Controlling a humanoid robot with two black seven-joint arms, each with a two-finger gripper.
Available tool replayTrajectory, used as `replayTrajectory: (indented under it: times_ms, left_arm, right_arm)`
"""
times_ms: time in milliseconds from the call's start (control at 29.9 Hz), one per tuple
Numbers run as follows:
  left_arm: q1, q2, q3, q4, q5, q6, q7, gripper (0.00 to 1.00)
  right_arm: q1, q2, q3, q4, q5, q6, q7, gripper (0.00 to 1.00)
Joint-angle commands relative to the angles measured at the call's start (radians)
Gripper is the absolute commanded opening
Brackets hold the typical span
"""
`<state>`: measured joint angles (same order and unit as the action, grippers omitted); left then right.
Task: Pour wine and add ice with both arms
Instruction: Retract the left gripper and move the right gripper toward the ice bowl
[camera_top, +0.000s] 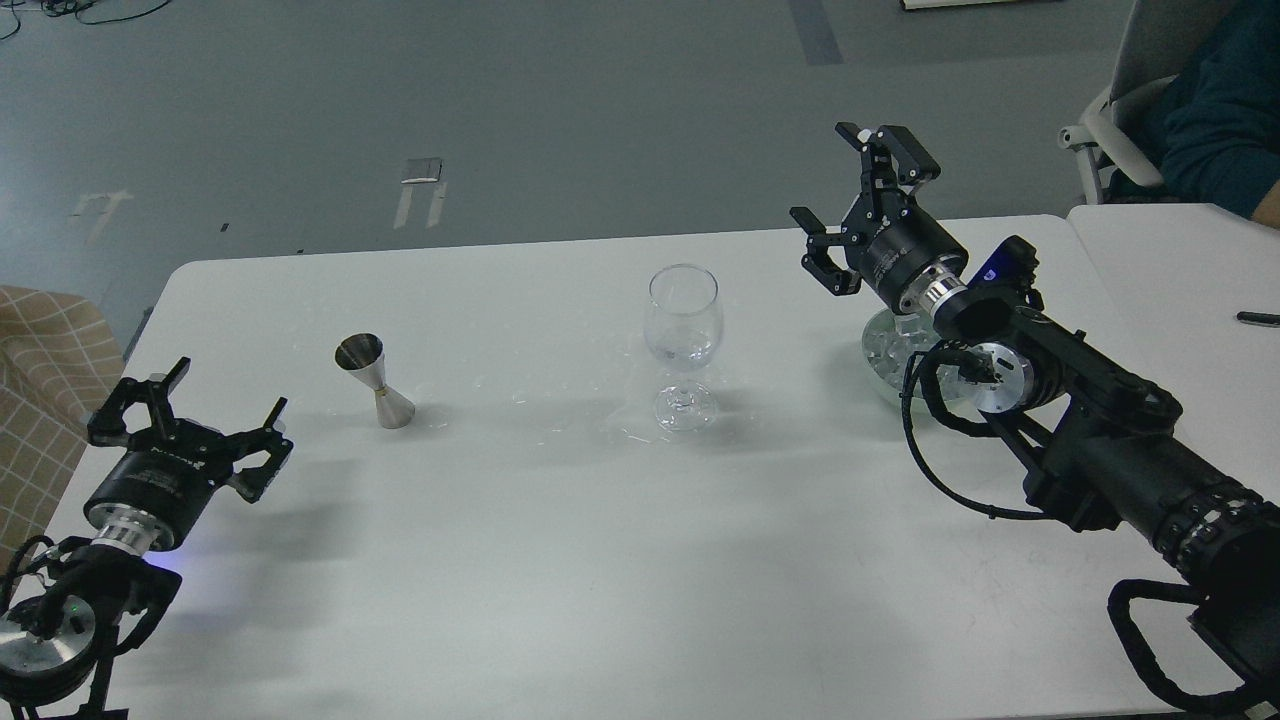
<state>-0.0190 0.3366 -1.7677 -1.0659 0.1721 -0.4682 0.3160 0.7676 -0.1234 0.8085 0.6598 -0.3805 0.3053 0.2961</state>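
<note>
A clear wine glass (683, 335) stands upright at the table's middle, with a little clear wine (683, 352) in its bowl. A steel jigger (375, 382) stands upright to its left. A glass dish (885, 350) of clear ice cubes (880, 342) sits at the right, partly hidden by my right arm. My left gripper (190, 415) is open and empty near the table's left edge, well left of the jigger. My right gripper (865, 205) is open and empty, raised above the dish's far side.
The white table (560, 560) has wet splashes between jigger and glass. A second white table (1180, 270) with a black pen (1257, 318) adjoins at the right. A seated person (1220, 110) is behind it. A checked cushion (40, 380) is at the left.
</note>
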Motion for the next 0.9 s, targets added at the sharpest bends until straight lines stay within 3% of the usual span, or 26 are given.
replayTrajectory:
  times_ms: [0,200,301,434,568,702,869]
  left_arm:
    - [-0.032,0.102,0.011,0.020,0.052,-0.020,-0.066,0.98]
    - [-0.197,0.124,0.016,0.066,0.315,-0.020,-0.153,0.98]
    - [-0.274,0.122,0.033,0.084,0.431,-0.020,-0.224,0.98]
    - [-0.395,0.122,0.186,0.110,0.471,-0.020,-0.320,0.98]
    - [-0.418,0.119,0.243,0.112,0.471,-0.020,-0.344,0.98]
    - [-0.421,0.085,0.249,0.110,0.472,-0.020,-0.344,0.98]
    - [-0.429,0.082,0.249,0.110,0.472,-0.020,-0.345,0.98]
  right_arm:
    - [0.006,-0.048,-0.011,0.030,-0.003,0.000,-0.002,1.00]
    - [0.022,-0.173,-0.101,0.115,-0.029,-0.002,-0.002,1.00]
    - [0.022,-0.248,-0.109,0.170,-0.066,-0.002,-0.002,1.00]
    - [0.022,-0.379,-0.143,0.260,-0.200,-0.014,-0.002,1.00]
    - [0.022,-0.484,-0.193,0.348,-0.352,-0.071,-0.002,1.00]
    - [0.018,-0.599,-0.274,0.452,-0.665,-0.153,0.000,1.00]
    - [0.007,-0.641,-0.350,0.462,-0.994,-0.244,0.001,1.00]
